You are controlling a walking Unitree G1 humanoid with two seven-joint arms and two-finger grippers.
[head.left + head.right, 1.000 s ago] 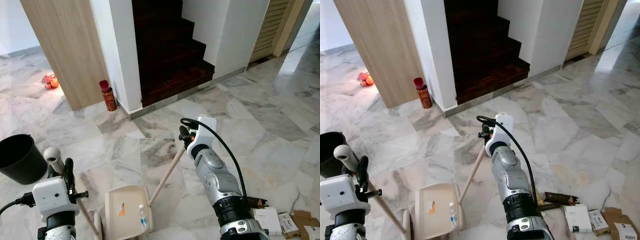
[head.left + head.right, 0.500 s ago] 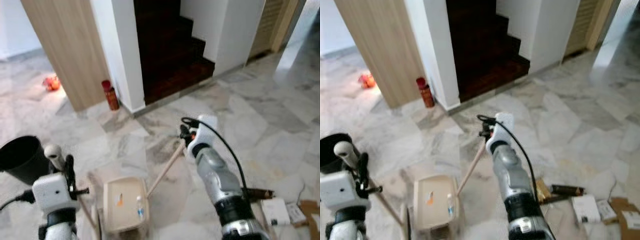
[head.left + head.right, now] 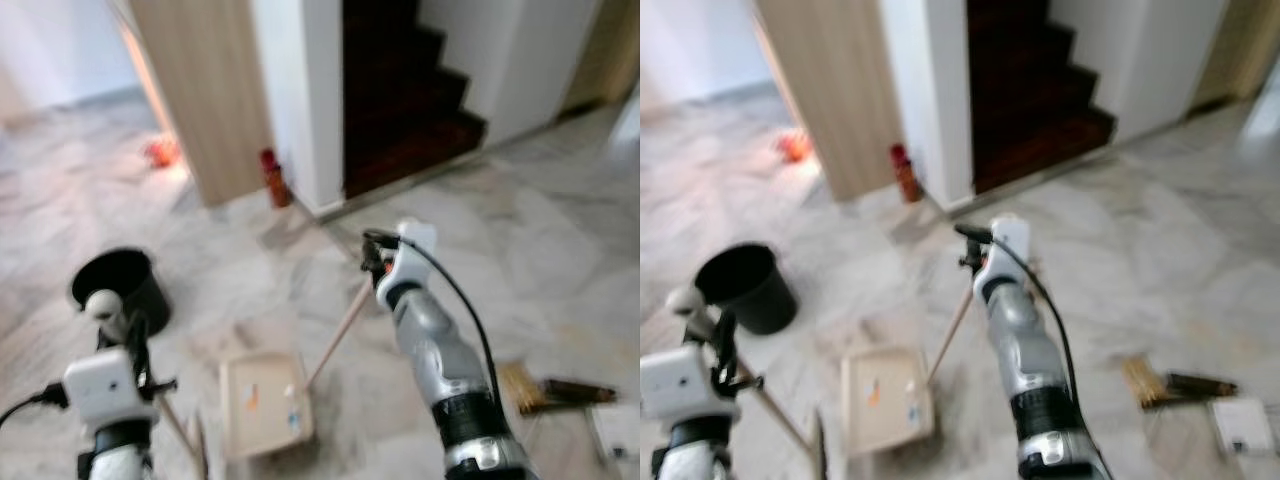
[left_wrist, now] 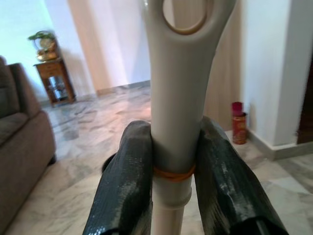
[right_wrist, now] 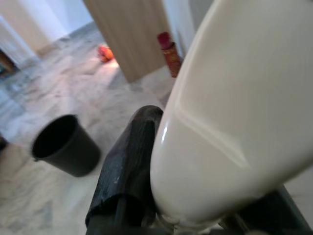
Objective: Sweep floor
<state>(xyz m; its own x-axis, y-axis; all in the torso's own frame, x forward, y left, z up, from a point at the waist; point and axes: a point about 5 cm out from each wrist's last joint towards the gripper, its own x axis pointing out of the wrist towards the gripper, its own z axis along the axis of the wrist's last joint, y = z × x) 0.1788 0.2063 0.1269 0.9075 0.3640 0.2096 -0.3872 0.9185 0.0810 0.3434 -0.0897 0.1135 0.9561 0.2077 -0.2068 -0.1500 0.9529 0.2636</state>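
The left claw (image 4: 171,188) is closed on the grey top end of a broom handle (image 4: 177,98); both fingers (image 4: 124,186) press against the shaft just below the hanging hole. From this claw the shaft slopes downward and away toward the dustpan; the brush end cannot be made out.

The right claw (image 3: 374,268) is closed on the cream grip of the dustpan handle (image 3: 335,338). The long axis of that handle slants from the claw down and back toward the robot, ending at the dustpan tray (image 3: 264,403), which lies flat on the marble floor (image 3: 560,260) below and to the left of the right claw. The tray opening appears to face toward the robot, though motion blur makes this uncertain.

Progress assessment: part of the work appears done, since the tray already holds small scraps, among them an orange piece (image 3: 251,399). Remaining items: packaging lies on the floor to the right of the right claw, well apart from the tray. A black bin (image 3: 120,290) stands beyond the left claw, probably the emptying point.
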